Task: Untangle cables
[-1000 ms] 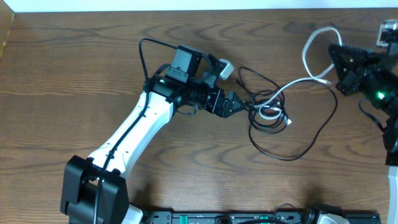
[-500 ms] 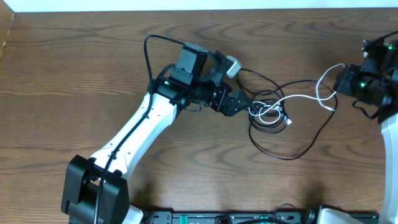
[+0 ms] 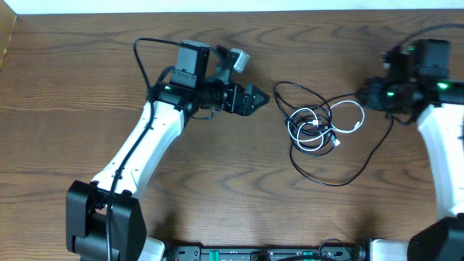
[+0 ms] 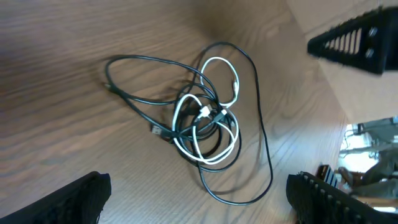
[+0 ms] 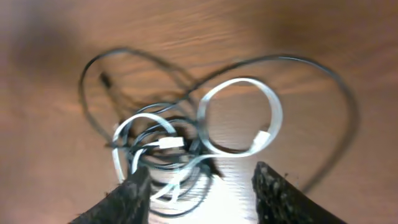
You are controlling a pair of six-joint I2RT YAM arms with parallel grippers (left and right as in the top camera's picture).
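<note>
**Tangled cables lying between two open claws**

At the left of the overhead view, the left gripper [image 3: 258,98] is being held over the wooden table [image 3: 217,188] and is being pointed rightward. Its fingers are being held spread wide, and nothing is being gripped or touched by them (through its own wrist camera bare wood and part of the black cable's loop are being shown between the fingertips, with the rest of the tangle well ahead of them).

Right of the table's centre, the two cables are being shown as one loose heap lying flat on the wood. The black cable [image 3: 330,185] is being seen as several coils, with one wide loop swept toward the near edge and up again to the right. The white cable [image 5: 239,81] is being seen wound in small loops through the black coils, with one larger loop thrown out on the heap's right side.

At the right, the right gripper [image 3: 362,96] is being held at the right edge of the heap and is being pointed toward it. Its fingers are being held parted with nothing clamped between them; in its wrist view the larger white loop is being shown on the wood beyond the gap. Whether the tips are brushing the black cable cannot be told.
</note>
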